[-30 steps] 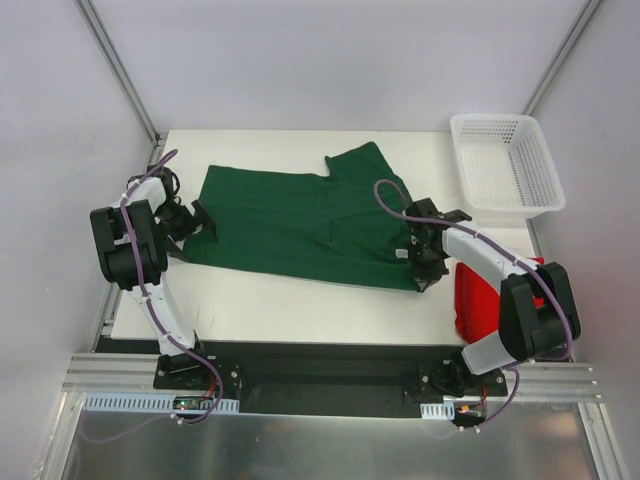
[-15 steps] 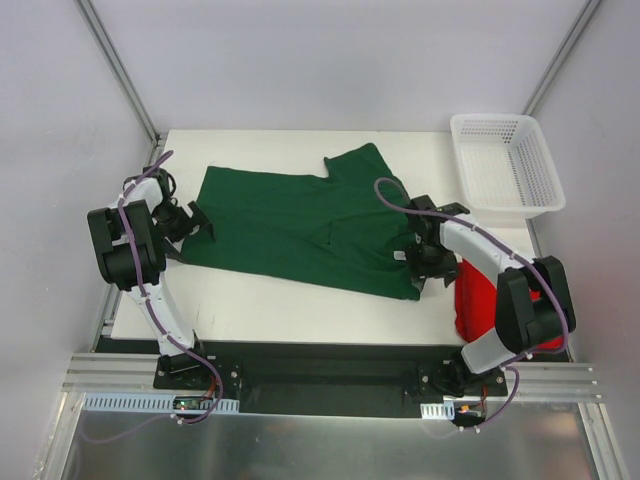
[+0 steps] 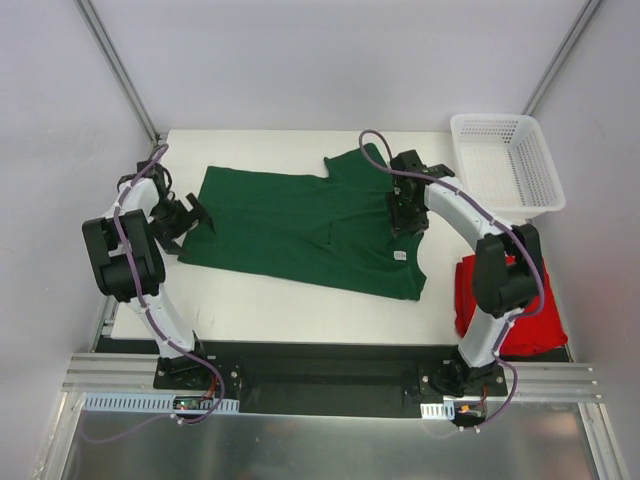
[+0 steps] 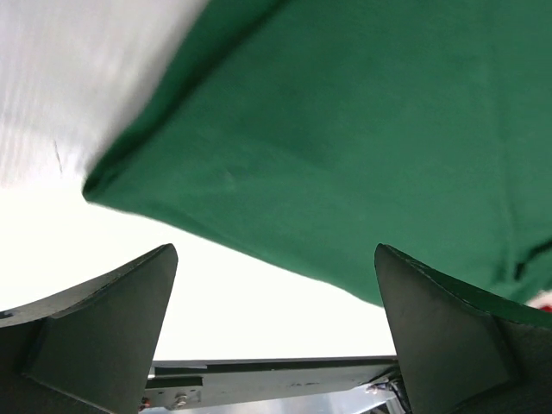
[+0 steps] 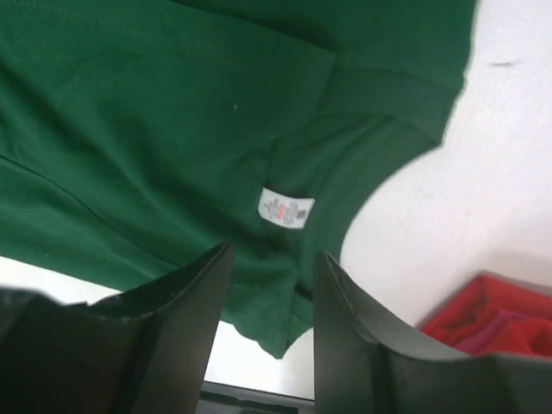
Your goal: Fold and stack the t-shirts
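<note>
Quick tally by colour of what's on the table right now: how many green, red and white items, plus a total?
Green t-shirt, spread flat: 1
Red folded pile, number of layers cannot be told: 1
White basket: 1
Total: 3

Bright even overhead light, soft shadows, blown-out white table, blurred wrist-view jaws
</note>
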